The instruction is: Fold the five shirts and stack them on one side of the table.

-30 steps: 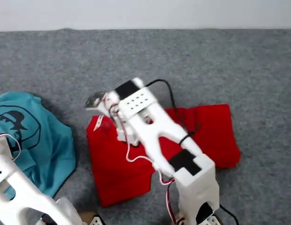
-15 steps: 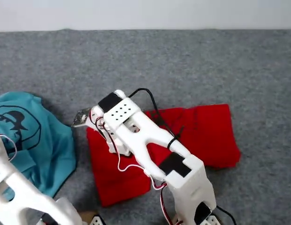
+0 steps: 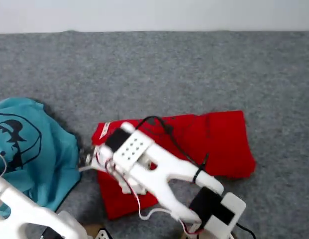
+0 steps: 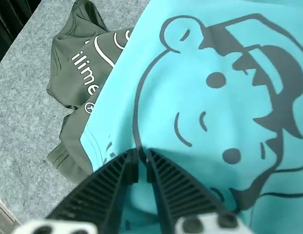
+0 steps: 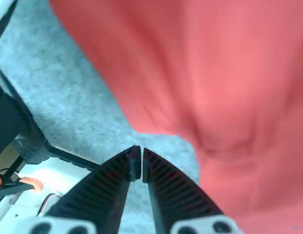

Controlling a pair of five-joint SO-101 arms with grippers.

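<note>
The left end effector [image 4: 140,157] is clenched, its ribbed black fingers [image 4: 112,187] drawn almost together with only a sliver between the tips. Those tips sit on the teal shirt [image 4: 214,97], and I cannot tell whether any cloth is nipped between them. The teal shirt spreads under and beyond this end effector, with a dark cartoon bear print facing up just past the tips. Off to one side of the tips an olive shirt [image 4: 75,73] with white lettering lies crumpled on the grey counter [image 4: 24,112], partly tucked under the teal shirt's edge. Farther right, the right end effector [image 5: 140,155] is likewise clenched and grasps nothing. It hangs low over a strip of bare counter, with the teal shirt just to its left and the red shirt [image 3: 214,139] just to its right. The red shirt's edge lies close beside the tips. The red shirt lies flat in a rough L shape, and the right arm crosses over its near left part.
</note>
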